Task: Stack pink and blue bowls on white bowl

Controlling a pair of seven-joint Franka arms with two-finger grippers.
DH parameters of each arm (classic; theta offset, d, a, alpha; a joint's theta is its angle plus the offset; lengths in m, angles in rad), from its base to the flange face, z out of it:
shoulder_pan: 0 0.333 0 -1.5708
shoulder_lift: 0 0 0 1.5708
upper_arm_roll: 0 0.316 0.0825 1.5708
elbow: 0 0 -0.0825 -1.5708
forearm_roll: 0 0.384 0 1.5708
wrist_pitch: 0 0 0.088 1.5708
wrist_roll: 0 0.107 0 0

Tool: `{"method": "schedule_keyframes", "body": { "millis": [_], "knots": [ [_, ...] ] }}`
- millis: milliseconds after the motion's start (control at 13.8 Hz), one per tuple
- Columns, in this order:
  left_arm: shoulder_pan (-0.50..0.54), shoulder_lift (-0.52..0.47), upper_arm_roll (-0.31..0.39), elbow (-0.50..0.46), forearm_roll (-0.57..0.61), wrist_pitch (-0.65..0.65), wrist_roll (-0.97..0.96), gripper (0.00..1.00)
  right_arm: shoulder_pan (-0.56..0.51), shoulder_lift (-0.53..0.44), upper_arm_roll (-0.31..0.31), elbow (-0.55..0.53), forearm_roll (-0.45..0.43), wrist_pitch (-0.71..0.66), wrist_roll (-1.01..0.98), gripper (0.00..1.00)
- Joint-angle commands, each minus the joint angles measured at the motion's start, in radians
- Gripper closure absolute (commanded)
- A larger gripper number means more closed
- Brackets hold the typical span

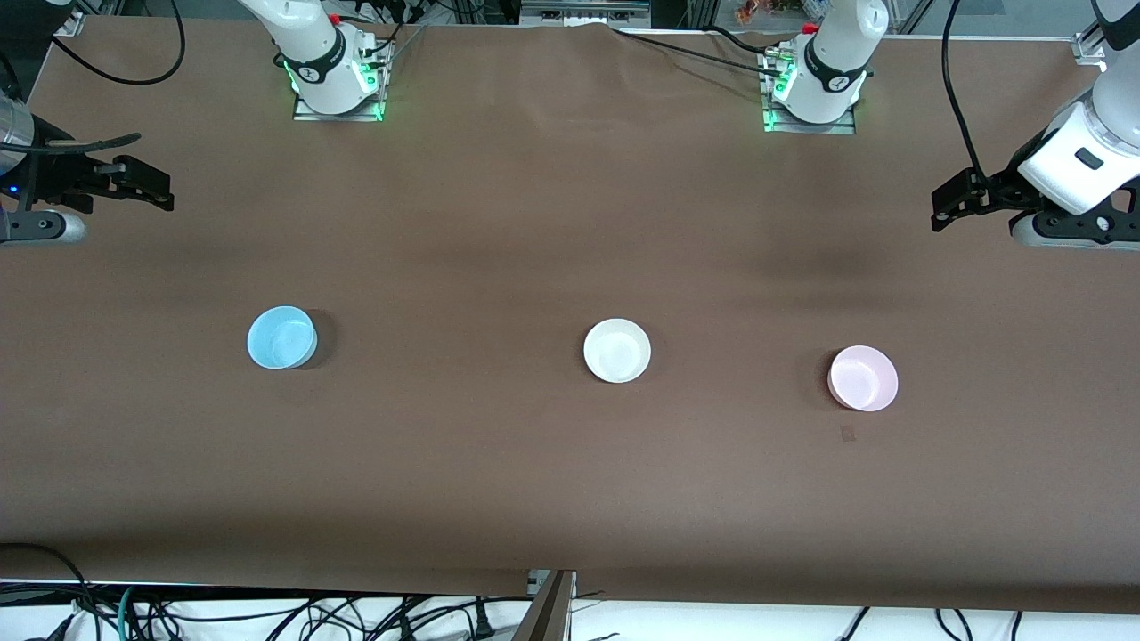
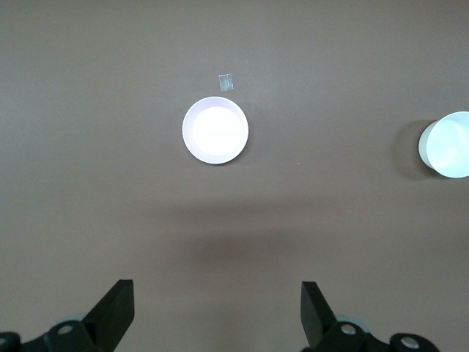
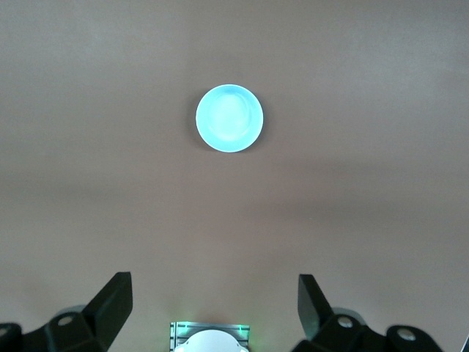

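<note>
Three bowls stand upright in a row across the brown table. The blue bowl [image 1: 281,337] [image 3: 229,118] is toward the right arm's end. In the middle stands the white bowl [image 1: 616,350] [image 2: 447,144], and the pink bowl [image 1: 862,377] [image 2: 215,130] is toward the left arm's end. My right gripper [image 1: 163,192] [image 3: 215,290] hangs open and empty over bare table at its end, apart from the blue bowl. Over the left arm's end, my left gripper [image 1: 940,210] [image 2: 218,293] is also open and holds nothing, apart from the pink bowl.
The right arm's base [image 1: 334,67] [image 3: 210,339] and the left arm's base [image 1: 815,85] stand along the table's edge farthest from the front camera. A small tape mark [image 1: 847,434] [image 2: 227,83] lies beside the pink bowl. Cables [image 1: 267,614] hang below the near edge.
</note>
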Motion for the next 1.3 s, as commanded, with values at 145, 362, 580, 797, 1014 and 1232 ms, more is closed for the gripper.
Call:
{"method": "schedule_keyframes", "body": {
  "millis": [145, 362, 580, 797, 1014, 1232],
  "knots": [
    [0.001, -0.007, 0.0, 0.002, 0.021, -0.008, -0.005, 0.0, -0.007, 0.005, -0.002, 0.017, 0.016, -0.004, -0.011, 0.0],
    [0.001, 0.005, 0.0, 0.02, 0.023, -0.009, -0.007, 0.0, -0.007, 0.005, -0.002, 0.017, 0.016, -0.004, -0.011, 0.0],
    [0.003, 0.051, 0.007, 0.034, 0.021, -0.009, -0.009, 0.0, -0.007, 0.005, -0.002, 0.017, 0.016, -0.004, -0.011, 0.0],
    [0.042, 0.131, 0.009, 0.077, 0.024, -0.009, -0.005, 0.0, -0.007, 0.005, -0.002, 0.017, 0.016, -0.004, -0.011, 0.0],
    [0.099, 0.252, 0.009, 0.137, 0.024, -0.003, 0.066, 0.0, -0.007, 0.005, 0.0, 0.017, 0.014, -0.004, -0.011, 0.0],
    [0.105, 0.387, 0.01, 0.162, 0.05, 0.099, 0.162, 0.0, -0.005, 0.005, 0.0, 0.017, 0.014, -0.004, -0.011, 0.0]
  ]
}}
